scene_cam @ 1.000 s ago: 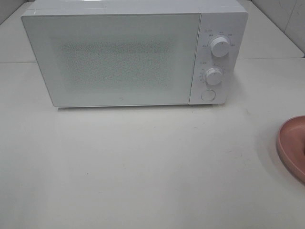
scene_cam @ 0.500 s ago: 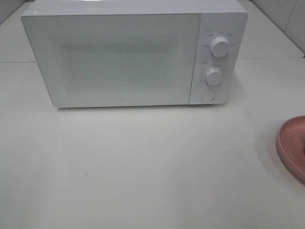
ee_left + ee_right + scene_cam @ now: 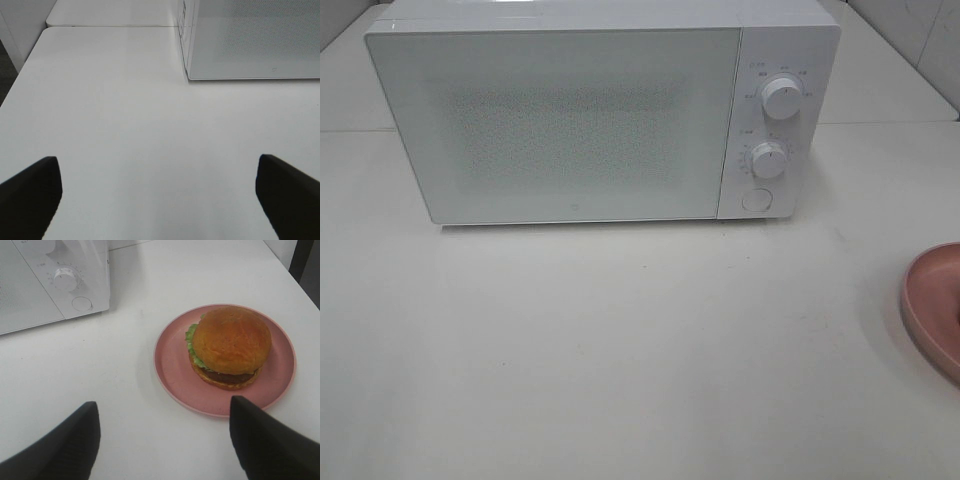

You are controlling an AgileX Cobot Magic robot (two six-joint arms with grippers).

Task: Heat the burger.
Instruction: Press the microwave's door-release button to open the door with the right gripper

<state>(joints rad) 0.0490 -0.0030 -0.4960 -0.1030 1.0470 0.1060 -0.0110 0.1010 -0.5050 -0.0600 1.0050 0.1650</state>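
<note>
Left tool [image 3: 156, 165]: released, its two dark fingers [image 3: 30, 192] spread wide, nothing between them but bare white worktop [image 3: 125, 110]. Right tool [image 3: 164, 409]: also released, fingers [image 3: 75, 440] apart and grasping nothing, poised over the worktop just short of the near rim of a pink plate [image 3: 175, 375]. The burger [image 3: 231, 346] sits on that plate, a little off centre: glossy golden-brown top bun, green lettuce showing at one side, dark patty over the bottom bun. It is upright and touched by neither tool. The plate holds only the burger. In the high view the plate [image 3: 932, 305] lies at the right, cut by the frame edge, well to the front and right of the microwave [image 3: 570, 120]. The microwave door [image 3: 555, 125] is shut, and its speckled window does not show what is inside. Its control panel is on the right, with an upper knob [image 3: 782, 97], a lower knob [image 3: 769, 160] and a round button [image 3: 756, 200] below them. A broad open stretch of worktop lies in front of the microwave. The left wrist view shows the worktop's side edge with dark floor [image 3: 7, 70] beyond it, and a seam running behind the microwave. There are tick marks and small print around both knobs, and a tiny mark low on the door [image 3: 569, 211]; all are too small to read.
</note>
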